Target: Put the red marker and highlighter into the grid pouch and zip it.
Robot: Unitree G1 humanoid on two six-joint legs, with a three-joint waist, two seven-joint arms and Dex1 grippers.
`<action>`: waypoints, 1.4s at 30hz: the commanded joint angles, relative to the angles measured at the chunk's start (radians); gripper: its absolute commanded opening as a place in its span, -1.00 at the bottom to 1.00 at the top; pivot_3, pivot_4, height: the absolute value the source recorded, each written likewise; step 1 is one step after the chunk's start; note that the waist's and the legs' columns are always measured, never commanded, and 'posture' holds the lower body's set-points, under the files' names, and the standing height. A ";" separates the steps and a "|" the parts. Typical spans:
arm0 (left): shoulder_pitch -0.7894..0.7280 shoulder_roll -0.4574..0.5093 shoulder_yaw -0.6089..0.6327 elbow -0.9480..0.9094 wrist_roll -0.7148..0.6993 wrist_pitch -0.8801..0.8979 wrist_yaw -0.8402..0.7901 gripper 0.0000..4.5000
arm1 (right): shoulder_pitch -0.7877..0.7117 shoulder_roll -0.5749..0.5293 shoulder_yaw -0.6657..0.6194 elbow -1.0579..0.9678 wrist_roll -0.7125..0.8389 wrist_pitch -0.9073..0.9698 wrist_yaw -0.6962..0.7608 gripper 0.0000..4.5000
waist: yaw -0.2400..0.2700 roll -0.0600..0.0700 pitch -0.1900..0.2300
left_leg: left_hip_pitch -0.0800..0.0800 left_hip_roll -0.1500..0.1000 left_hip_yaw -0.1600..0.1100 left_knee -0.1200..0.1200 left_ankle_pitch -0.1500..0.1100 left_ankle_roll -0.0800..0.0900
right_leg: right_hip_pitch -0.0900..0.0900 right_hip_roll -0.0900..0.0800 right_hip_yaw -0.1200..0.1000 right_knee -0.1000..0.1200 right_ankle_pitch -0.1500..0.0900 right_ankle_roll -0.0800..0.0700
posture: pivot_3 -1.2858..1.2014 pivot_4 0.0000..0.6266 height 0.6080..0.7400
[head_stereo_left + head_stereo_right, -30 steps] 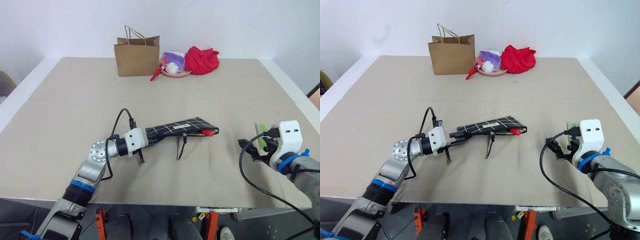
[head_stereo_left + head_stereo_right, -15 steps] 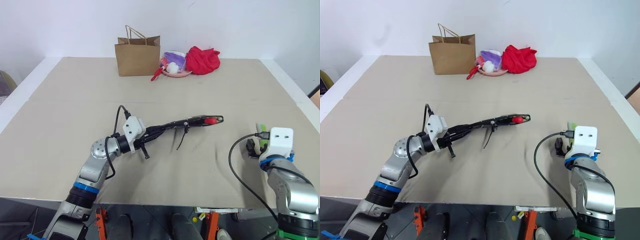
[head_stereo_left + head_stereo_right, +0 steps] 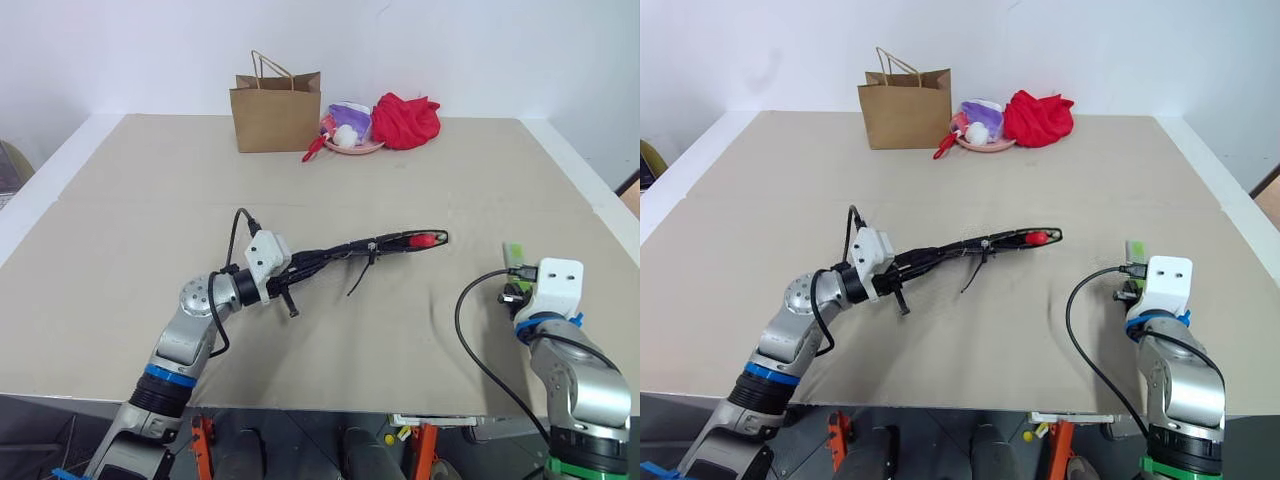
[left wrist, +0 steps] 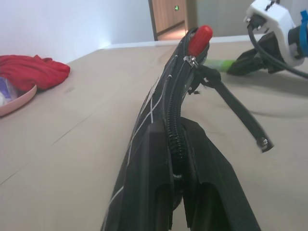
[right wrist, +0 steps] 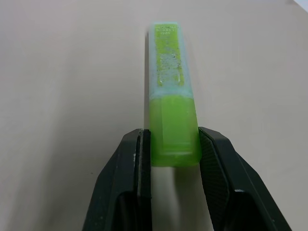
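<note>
My left gripper (image 3: 291,271) is shut on the near end of the grid pouch (image 3: 352,249) and holds it on edge just above the table. The pouch's zipper faces up in the left wrist view, between the fingers (image 4: 154,159). The red marker's cap (image 3: 428,239) pokes out of the pouch's far end, and the zipper pull cord (image 3: 359,277) dangles below. At the right the lime-green highlighter (image 5: 171,108) lies on the table. My right gripper (image 5: 171,139) is shut on its near end, with the paler cap pointing away.
A brown paper bag (image 3: 274,112), a pink plate (image 3: 352,146) holding small purple and white things, and a red cloth (image 3: 405,120) stand along the table's far edge. The table's right edge runs close beside my right arm.
The left gripper rolled the pouch from flat onto its edge and lifted it slightly. The right gripper came down over the highlighter and its fingers closed onto it.
</note>
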State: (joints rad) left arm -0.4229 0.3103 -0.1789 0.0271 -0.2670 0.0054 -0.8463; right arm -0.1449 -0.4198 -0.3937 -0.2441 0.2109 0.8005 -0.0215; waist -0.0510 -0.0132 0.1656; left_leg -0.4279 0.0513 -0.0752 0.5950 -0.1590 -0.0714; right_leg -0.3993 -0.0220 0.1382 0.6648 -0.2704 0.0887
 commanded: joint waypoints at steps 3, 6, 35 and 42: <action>0.011 0.048 -0.032 -0.030 0.088 -0.118 -0.032 -1.00 | -0.009 -0.015 0.002 -0.035 0.001 -0.023 0.041 -0.56 | 0.000 0.000 0.000 | 0.000 0.000 0.000 0.000 0.000 0.000 | 0.000 0.000 0.000 0.000 0.000 0.000 | 0.03 -0.52 1.00; -0.008 0.054 -0.031 0.012 0.141 -0.151 -0.006 -1.00 | -0.015 -0.043 0.004 -0.080 0.031 -0.038 0.114 -0.56 | 0.000 0.000 0.000 | 0.000 0.000 0.000 0.000 0.000 0.000 | 0.000 0.000 0.000 0.000 0.000 0.000 | 0.03 -0.52 1.00; -0.030 0.058 -0.058 0.068 0.261 -0.165 0.053 -1.00 | 0.080 -0.475 -0.065 -0.391 0.665 0.224 0.767 -0.56 | 0.002 -0.001 0.001 | -0.001 -0.001 -0.001 0.002 -0.001 0.001 | 0.001 -0.001 -0.001 0.000 -0.001 0.001 | 0.03 -0.52 1.00; -0.030 0.051 -0.056 0.046 0.249 -0.160 0.051 -1.00 | 0.079 -0.488 -0.004 -0.358 0.602 0.199 0.736 -0.56 | 0.002 -0.001 0.002 | -0.001 -0.001 -0.001 0.003 -0.001 0.001 | 0.001 -0.001 -0.001 0.000 0.000 0.001 | 0.03 -0.52 1.00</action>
State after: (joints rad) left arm -0.4442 0.3648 -0.2418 0.1075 -0.0031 -0.1513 -0.7986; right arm -0.0554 -0.8877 -0.3960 -0.6012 0.8322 1.0233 0.7180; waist -0.0488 -0.0143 0.1672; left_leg -0.4288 0.0508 -0.0763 0.5978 -0.1597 -0.0703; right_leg -0.3986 -0.0225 0.1376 0.6645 -0.2707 0.0895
